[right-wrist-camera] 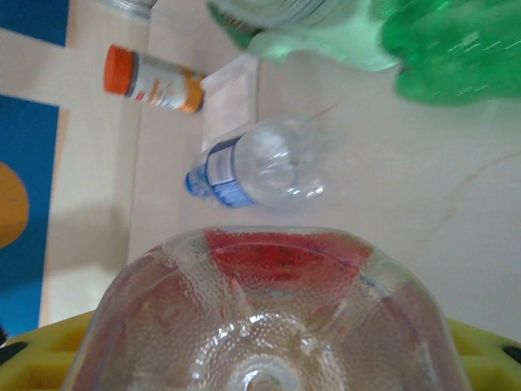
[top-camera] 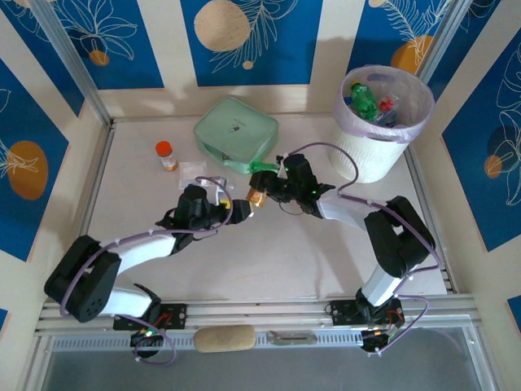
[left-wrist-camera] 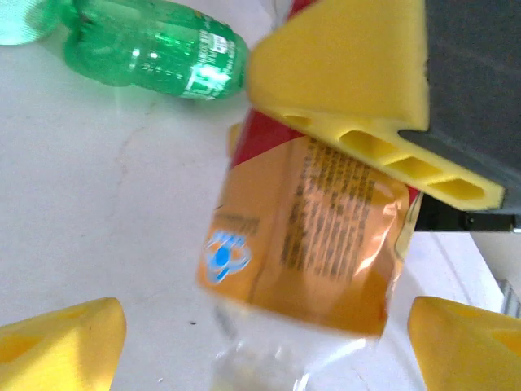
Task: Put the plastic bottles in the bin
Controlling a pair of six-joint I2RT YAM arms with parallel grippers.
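Observation:
A clear plastic bottle with an orange and red label (left-wrist-camera: 309, 236) hangs just above the table centre (top-camera: 256, 195). My right gripper (top-camera: 264, 189) is shut on it, and its base (right-wrist-camera: 269, 318) looms close in the right wrist view. My left gripper (left-wrist-camera: 260, 346) is open, its yellow fingertips (left-wrist-camera: 61, 342) wide on either side of that bottle without touching it. A green bottle (left-wrist-camera: 155, 49) lies by the pouch. A clear bottle with a blue label (right-wrist-camera: 252, 171) lies on the table. The white bin (top-camera: 383, 151) stands at the far right with several bottles (top-camera: 362, 98) inside.
A mint-green zip pouch (top-camera: 236, 130) lies at the back centre. An orange-capped pill bottle (top-camera: 166, 155) stands to its left, beside a small clear box (top-camera: 195, 169). Patterned walls enclose the table on three sides.

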